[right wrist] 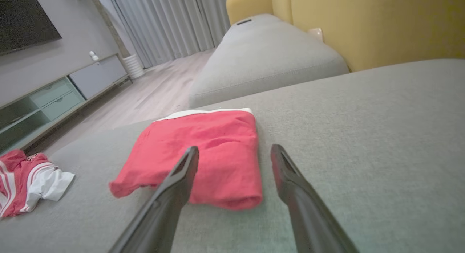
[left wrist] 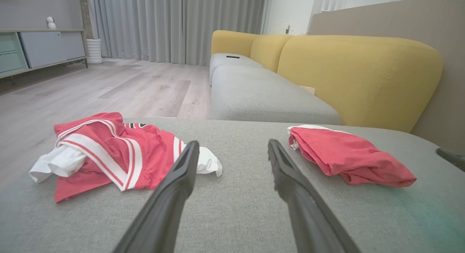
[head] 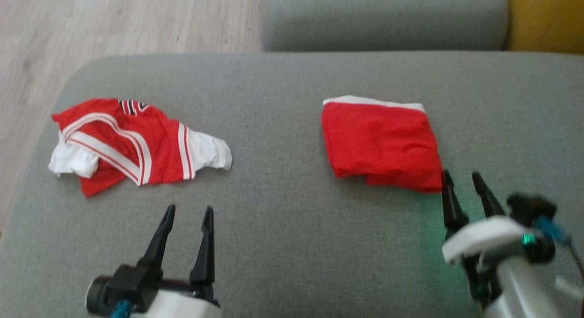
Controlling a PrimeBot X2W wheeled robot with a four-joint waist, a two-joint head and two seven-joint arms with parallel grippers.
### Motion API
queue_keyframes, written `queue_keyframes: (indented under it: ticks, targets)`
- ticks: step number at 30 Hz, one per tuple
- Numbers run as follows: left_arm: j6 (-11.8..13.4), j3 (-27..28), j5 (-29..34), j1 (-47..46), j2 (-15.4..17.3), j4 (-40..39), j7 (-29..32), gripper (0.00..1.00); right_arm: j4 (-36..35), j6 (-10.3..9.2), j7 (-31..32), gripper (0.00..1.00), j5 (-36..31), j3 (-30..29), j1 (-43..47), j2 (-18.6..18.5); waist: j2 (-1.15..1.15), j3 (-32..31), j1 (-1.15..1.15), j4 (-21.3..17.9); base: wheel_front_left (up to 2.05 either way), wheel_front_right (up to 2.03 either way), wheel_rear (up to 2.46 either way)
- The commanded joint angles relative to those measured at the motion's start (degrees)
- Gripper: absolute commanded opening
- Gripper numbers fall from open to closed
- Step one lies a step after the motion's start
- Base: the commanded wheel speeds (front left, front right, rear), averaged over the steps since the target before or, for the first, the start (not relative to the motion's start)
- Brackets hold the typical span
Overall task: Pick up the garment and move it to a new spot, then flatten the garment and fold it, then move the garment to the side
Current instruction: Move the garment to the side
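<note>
The crumpled garment (head: 137,144), red with white stripes and white parts, is seen lying in a loose heap toward the left end of the grey seat cushion (head: 292,245), near the rounded edge beyond which the wooden floor (head: 114,21) is visible. Its layers are turned over one another, and one white end trails toward the middle of the cushion. Well apart from it, toward the right, a folded garment (head: 381,144) of plain red with a white far edge is laid as a compact, roughly square packet.

The left claw (head: 189,212) is held just on the near side of the crumpled garment, fingers spread apart with nothing between them, and no cloth is touched. The right claw (head: 461,175) is likewise spread and empty, its tips beside the near right corner of the folded garment. Whether that corner is touched cannot be told.

The folded piece is judged to be still in work, so taking hold of it, not of the crumpled one, is taken to be the step in hand. For the next move, the right claw would have to be brought to the near right corner of the folded garment and closed on it. The stretch of cushion between the two garments would serve for laying out the crumpled one.
</note>
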Motion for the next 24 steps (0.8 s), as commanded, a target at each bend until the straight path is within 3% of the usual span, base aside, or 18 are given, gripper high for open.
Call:
queue_keyframes:
  ticks: [1, 9, 18, 19, 20, 21, 24]
  targets:
    - [0.0, 1.0, -0.4, -4.4, -0.4, -2.5, -0.4, 1.00, -0.5, 0.22, 2.5, 1.00, 1.3, 1.2, -5.2, -1.2, 0.00, 2.7, -0.01, 1.2, 0.00, 0.00, 0.00]
    - [-0.1, -1.7, -0.9, -8.9, -0.4, -2.5, -0.4, 1.00, 7.2, 0.22, 17.1, 1.00, 7.0, 0.3, -17.3, -5.7, 0.00, 7.5, -0.01, 3.8, 0.00, 0.00, 0.00]
    - [0.3, -2.8, -1.1, -10.7, -0.4, -2.2, -0.4, 1.00, 12.4, 0.22, 26.0, 1.00, 10.5, 0.8, -22.0, -8.4, 0.00, 10.0, -0.01, 5.0, 0.00, 0.00, 0.00]
    - [0.4, -2.9, -1.2, -10.9, -0.4, -2.2, -0.4, 1.00, 12.6, 0.22, 27.0, 0.78, 11.4, 1.4, -22.0, -8.4, 0.00, 10.3, -0.01, 5.1, 0.00, 0.00, 0.00]
    - [0.4, -2.9, -1.2, -11.1, -0.4, -2.2, -0.4, 1.00, 12.7, 0.22, 28.0, 0.30, 12.1, 2.2, -22.0, -8.5, 0.00, 10.5, -0.01, 5.2, 0.00, 0.00, 0.00]
    - [0.5, -3.0, -1.3, -11.4, -0.4, -2.2, -0.4, 1.00, 12.6, 0.22, 28.7, 0.00, 12.7, 3.0, -21.9, -8.8, 0.00, 10.8, -0.01, 5.2, 0.00, 0.00, 0.00]
    - [0.8, -2.9, -1.5, -12.0, -0.4, -2.5, -0.4, 1.00, 11.2, 0.22, 28.4, 0.00, 13.4, 4.0, -21.8, -10.9, 0.00, 11.7, -0.01, 4.8, 0.00, 0.00, 0.00]
